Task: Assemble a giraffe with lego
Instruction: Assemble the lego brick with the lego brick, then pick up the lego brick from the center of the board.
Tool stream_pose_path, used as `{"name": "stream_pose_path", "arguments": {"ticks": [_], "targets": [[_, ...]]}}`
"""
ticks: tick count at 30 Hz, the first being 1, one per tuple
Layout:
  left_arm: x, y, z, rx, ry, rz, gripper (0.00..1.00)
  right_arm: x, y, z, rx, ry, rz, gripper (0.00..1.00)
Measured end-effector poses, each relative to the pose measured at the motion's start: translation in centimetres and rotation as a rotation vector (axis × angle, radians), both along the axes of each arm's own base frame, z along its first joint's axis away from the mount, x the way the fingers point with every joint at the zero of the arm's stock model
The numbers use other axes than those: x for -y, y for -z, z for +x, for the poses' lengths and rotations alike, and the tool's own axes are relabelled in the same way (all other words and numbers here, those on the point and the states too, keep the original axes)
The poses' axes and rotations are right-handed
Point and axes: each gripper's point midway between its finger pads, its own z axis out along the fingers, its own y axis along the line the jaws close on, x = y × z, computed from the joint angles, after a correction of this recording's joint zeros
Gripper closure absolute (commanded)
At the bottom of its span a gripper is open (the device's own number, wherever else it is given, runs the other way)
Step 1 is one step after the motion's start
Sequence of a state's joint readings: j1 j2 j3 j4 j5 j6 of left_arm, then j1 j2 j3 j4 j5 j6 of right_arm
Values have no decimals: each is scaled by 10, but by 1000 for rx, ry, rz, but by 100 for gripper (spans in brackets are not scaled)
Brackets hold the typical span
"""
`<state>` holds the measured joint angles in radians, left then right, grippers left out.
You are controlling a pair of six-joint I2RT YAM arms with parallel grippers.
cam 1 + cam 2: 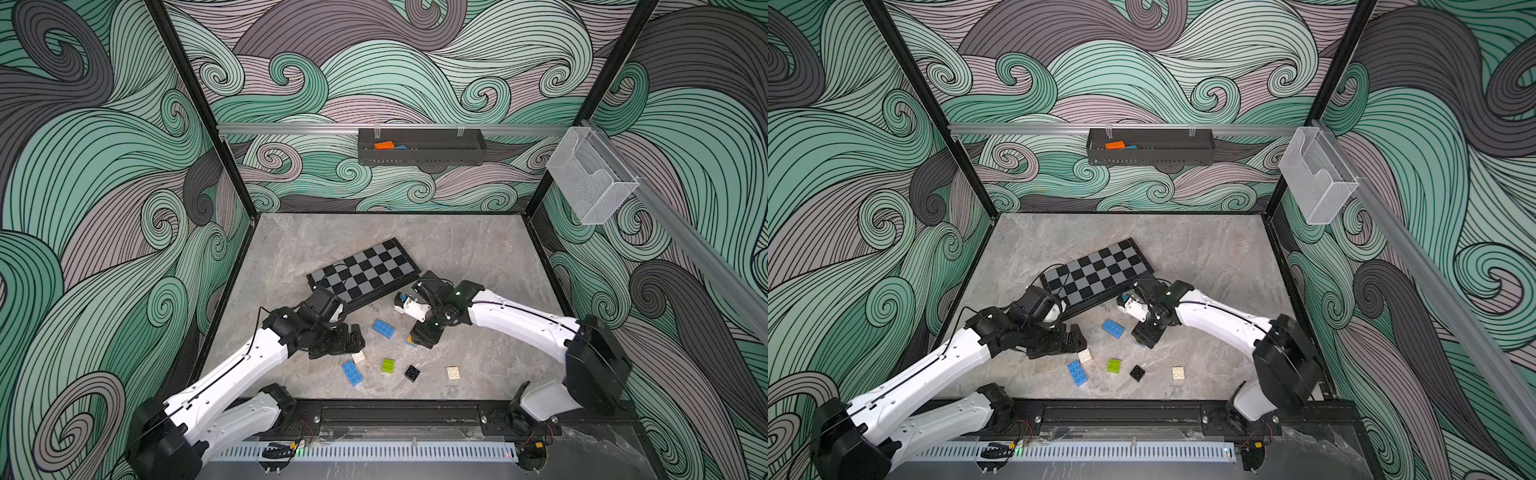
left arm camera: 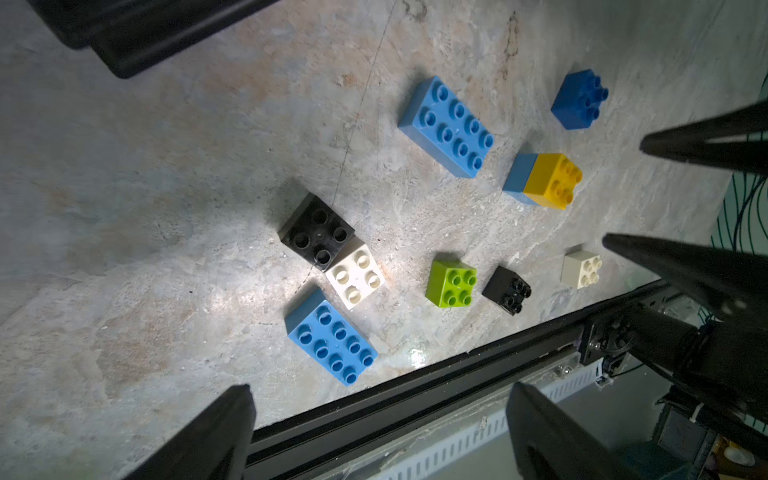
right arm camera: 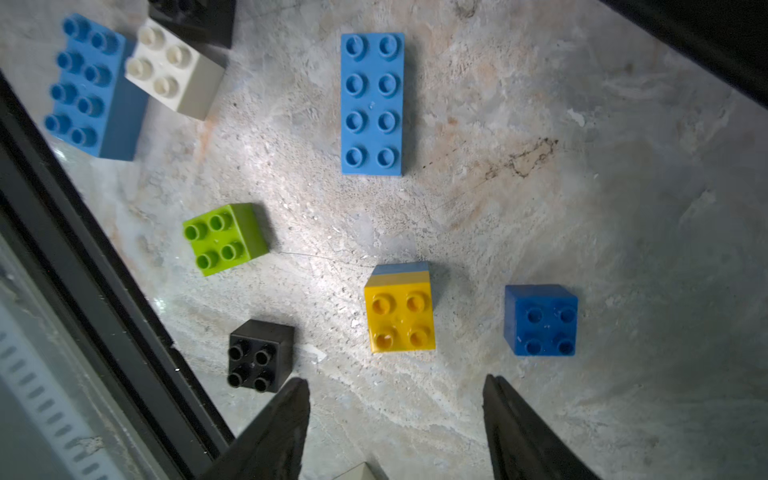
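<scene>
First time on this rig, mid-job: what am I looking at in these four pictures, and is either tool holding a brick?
Two white robot arms reach over a grey table. Two pictures look down from overhead, nearly alike; the other two come from a camera on each wrist. Loose studded bricks lie on it: blue, white, black and a lime green brick; a yellow brick already sits on a blue brick. A chequered board lies behind them. The left tool and the right tool both stand open, holding nothing.

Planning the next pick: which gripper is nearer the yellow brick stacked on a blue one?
Right. The right gripper hangs just beside the yellow brick; the left gripper is farther off, near a white brick beside a black brick.
</scene>
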<state>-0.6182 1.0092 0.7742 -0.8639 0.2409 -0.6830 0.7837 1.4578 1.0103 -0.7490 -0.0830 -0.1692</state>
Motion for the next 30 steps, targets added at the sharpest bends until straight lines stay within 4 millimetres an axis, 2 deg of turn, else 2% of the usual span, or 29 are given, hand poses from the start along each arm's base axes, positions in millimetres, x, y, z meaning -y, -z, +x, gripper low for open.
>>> {"name": "stream_pose_path", "arguments": {"ticks": [3,7,12,16,21,25,30], "targets": [[3,1,15,-9,-44,39,1,13,-20,-17,22,87,100,26],[6,17,27,-29,-102,106,2,23,-36,-37,7,175,206,26],[4,37,28,-61,-140,215,5,18,-41,-49,-46,226,249,26],[10,41,39,-51,-162,283,6,14,-36,-59,-74,219,245,26],[8,52,46,-64,-200,359,9,13,-31,-55,-80,231,229,21],[1,63,40,-101,-235,418,10,10,-28,-46,-85,248,213,18],[0,70,33,-119,-268,417,12,11,-32,-40,-66,263,233,17]]}}
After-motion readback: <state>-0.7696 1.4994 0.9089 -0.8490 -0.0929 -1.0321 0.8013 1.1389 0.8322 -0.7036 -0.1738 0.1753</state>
